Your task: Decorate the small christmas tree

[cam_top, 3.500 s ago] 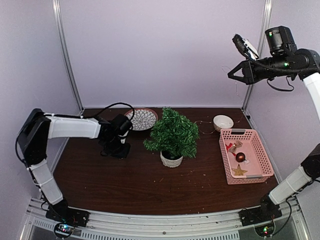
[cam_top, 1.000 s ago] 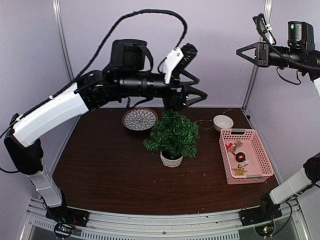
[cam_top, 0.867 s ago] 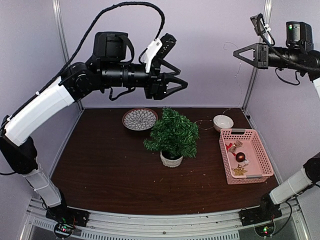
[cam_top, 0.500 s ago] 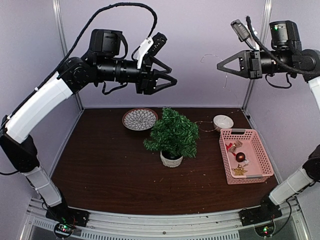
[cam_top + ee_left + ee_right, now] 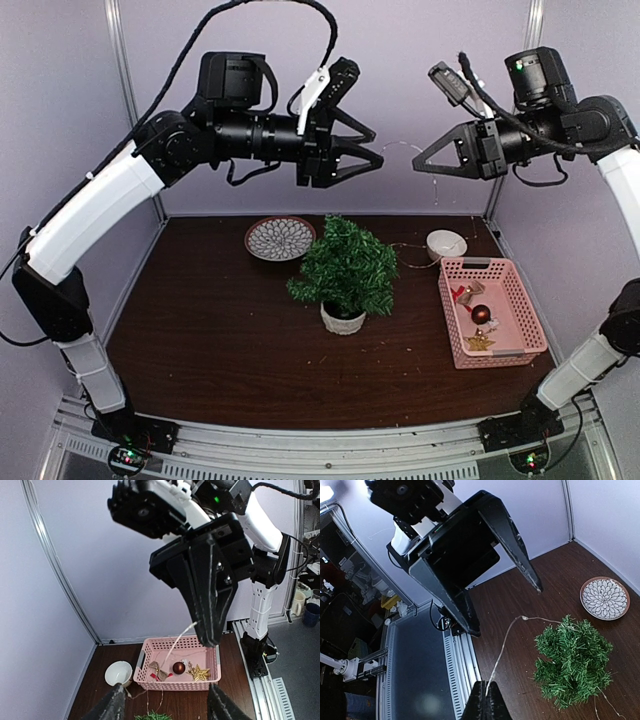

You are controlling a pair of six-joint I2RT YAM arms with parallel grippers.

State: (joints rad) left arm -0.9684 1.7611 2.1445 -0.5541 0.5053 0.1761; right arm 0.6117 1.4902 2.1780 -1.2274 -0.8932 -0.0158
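High in the upper middle of the overhead view, the left tool (image 5: 372,155) and the right tool (image 5: 420,166) are being brought almost tip to tip. Half a second ago they were being held well apart. The right tool is being kept pinched together on a thin light wire (image 5: 502,644), while the left tool is being held with its fingers spread wide, facing that strand. A handover, or a two-handed stretching of the wire, is judged to be under preparation, so that the strand can be draped over the small christmas tree (image 5: 345,265). That tree is being left untouched at the centre of the frame, well below both tools.

The wire is being shown as hair-fine, pale and springy, curving rather than hanging straight. The tree is being seen as bushy and dark green, with tinsel-like needles that are judged likely to snag a strand, above a textured white round pot (image 5: 343,320). At the right of the surface (image 5: 220,340), a gold star (image 5: 479,342) and a glossy dark red ball (image 5: 481,313) are being held in a pink plastic lattice basket (image 5: 478,264). A white bowl (image 5: 446,244) and a patterned plate (image 5: 281,238) are being left behind the tree.
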